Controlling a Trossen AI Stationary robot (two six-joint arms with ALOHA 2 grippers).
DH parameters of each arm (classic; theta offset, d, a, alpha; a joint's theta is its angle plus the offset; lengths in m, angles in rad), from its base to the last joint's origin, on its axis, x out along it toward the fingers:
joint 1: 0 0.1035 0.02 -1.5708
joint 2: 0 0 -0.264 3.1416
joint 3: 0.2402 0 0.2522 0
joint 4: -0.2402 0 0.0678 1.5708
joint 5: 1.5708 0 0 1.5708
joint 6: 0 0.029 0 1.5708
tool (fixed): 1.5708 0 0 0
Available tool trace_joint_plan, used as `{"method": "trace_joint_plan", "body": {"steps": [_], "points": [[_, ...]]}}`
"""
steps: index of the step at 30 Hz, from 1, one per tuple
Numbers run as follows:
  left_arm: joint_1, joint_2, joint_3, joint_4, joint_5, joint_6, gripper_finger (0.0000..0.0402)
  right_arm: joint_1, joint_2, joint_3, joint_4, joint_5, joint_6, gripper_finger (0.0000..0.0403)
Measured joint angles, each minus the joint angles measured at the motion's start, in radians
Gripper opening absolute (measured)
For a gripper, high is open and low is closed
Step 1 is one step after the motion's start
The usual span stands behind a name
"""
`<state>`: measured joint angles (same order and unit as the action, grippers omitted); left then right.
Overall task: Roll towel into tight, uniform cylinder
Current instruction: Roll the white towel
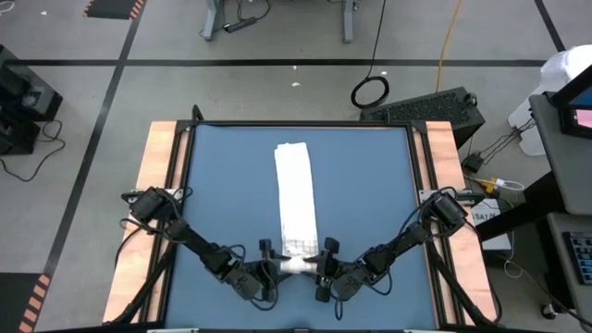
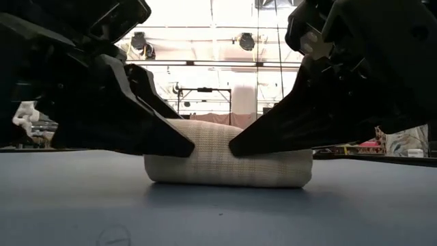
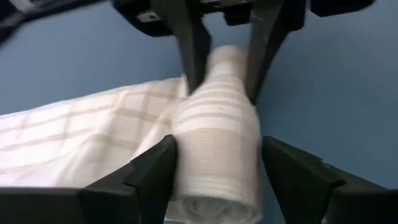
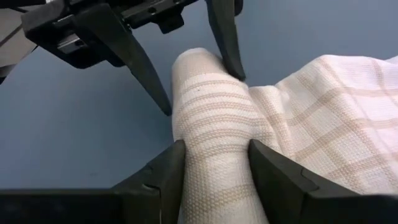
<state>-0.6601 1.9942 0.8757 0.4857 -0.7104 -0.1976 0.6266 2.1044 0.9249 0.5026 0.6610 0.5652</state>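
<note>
The white towel [image 1: 296, 199] with faint grid lines lies as a long strip down the middle of the blue table [image 1: 222, 185]. Its near end is wound into a short roll [image 2: 229, 154] that rests on the table; the rest lies flat toward the far edge. My left gripper [image 1: 275, 268] comes at the roll's left end and stands open around it [image 3: 217, 162]. My right gripper [image 1: 321, 268] comes from the right and is shut on the roll's right end [image 4: 214, 168]. My left gripper touches the roll's left end with one finger [image 3: 155, 168], which lies against its side [image 3: 180, 155]. The other finger stands a sliver apart. The fingers slant down from the table's left, along the roll. My right gripper pinches the roll's right end [image 4: 211, 149] between its two fingers, one on the near side and one on the far side. The fingers slant down from the table's right, along the roll. The roll narrows in the pinch [image 3: 227, 62] and rests on the table.
Bare blue table lies on both sides of the towel strip. Wooden borders [image 1: 157, 203] run along the table's left and right edges. A black box-like case and a coiled cable [image 1: 370, 91] lie on the floor beyond the far right corner.
</note>
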Motion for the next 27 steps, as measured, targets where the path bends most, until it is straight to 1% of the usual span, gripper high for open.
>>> {"method": "trace_joint_plan", "body": {"steps": [3, 6, 10, 13, 16, 18, 20, 24, 27], "points": [[0.03, -0.002, 0.0, -0.005, 0.089, -0.009, 0.0228, 0.0, 0.0, 0.0, 0.0, 0.0, 0.005, 0.016], [0.057, -0.006, 0.0, -0.014, 0.161, -0.041, 0.02, 0.0, 0.0, 0.0, 0.0, 0.0, 0.008, 0.016], [0.075, -0.007, 0.001, -0.023, 0.199, -0.066, 0.0136, 0.0, -0.005, 0.0, -0.005, 0.003, 0.013, 0.016], [0.091, -0.009, 0.004, -0.051, 0.244, -0.145, 0.0092, 0.006, -0.03, 0.0, -0.017, -0.006, -0.036, 0.016], [0.106, -0.008, 0.008, -0.089, 0.291, -0.228, 0.0091, 0.036, -0.063, -0.002, -0.041, 0.032, -0.179, 0.0171], [0.115, -0.008, 0.008, -0.098, 0.314, -0.262, 0.0091, 0.064, -0.087, -0.005, -0.069, 0.071, -0.27, 0.0188], [0.125, -0.008, 0.007, -0.098, 0.334, -0.285, 0.0091, 0.091, -0.106, -0.005, -0.096, 0.1, -0.323, 0.0209], [0.147, -0.013, 0.006, -0.097, 0.387, -0.34, 0.0099, 0.129, -0.115, -0.003, -0.157, 0.128, -0.339, 0.0246], [0.163, -0.013, 0.006, -0.105, 0.436, -0.388, 0.011, 0.142, -0.116, -0.003, -0.19, 0.182, -0.297, 0.0258]]}}
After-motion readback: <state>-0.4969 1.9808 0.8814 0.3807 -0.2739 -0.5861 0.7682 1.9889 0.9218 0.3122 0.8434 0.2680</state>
